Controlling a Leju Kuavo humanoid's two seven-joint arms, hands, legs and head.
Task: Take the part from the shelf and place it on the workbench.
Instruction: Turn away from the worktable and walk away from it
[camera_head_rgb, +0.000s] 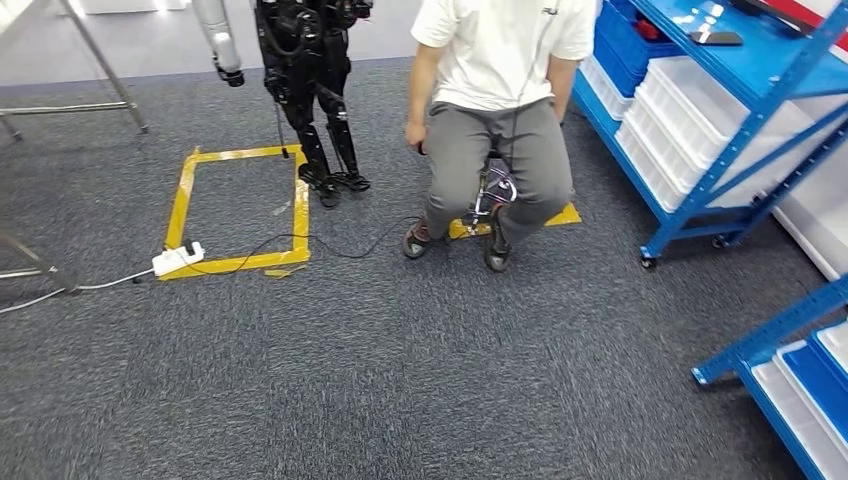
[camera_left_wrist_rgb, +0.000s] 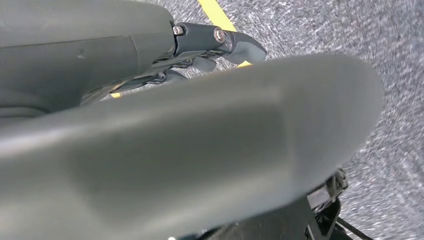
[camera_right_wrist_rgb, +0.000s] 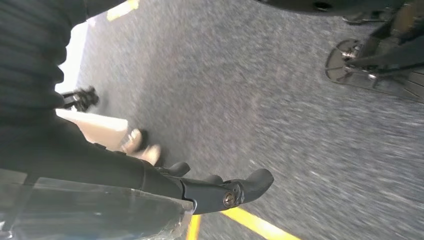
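In the right wrist view my right hand (camera_right_wrist_rgb: 200, 187) hangs over the grey carpet. Its dark fingers (camera_right_wrist_rgb: 235, 190) reach out open and empty. My left hand (camera_left_wrist_rgb: 200, 125) also hangs over the carpet in the left wrist view. Its thick grey thumb (camera_left_wrist_rgb: 225, 145) covers most of the picture, and its dark fingers (camera_left_wrist_rgb: 220, 42) reach out loosely with nothing in them. The blue shelf (camera_head_rgb: 760, 110) stands at the right of the head view. It carries white bins (camera_head_rgb: 690, 120) and a dark flat item (camera_head_rgb: 715, 38) on top.
A person (camera_head_rgb: 500, 100) sits on a small stool straight ahead, beside the shelf. Another dark robot (camera_head_rgb: 310, 80) stands at a yellow tape square (camera_head_rgb: 180, 205), with a power strip (camera_head_rgb: 177, 260) and cable on the floor. A second blue rack (camera_head_rgb: 790, 370) is at the lower right.
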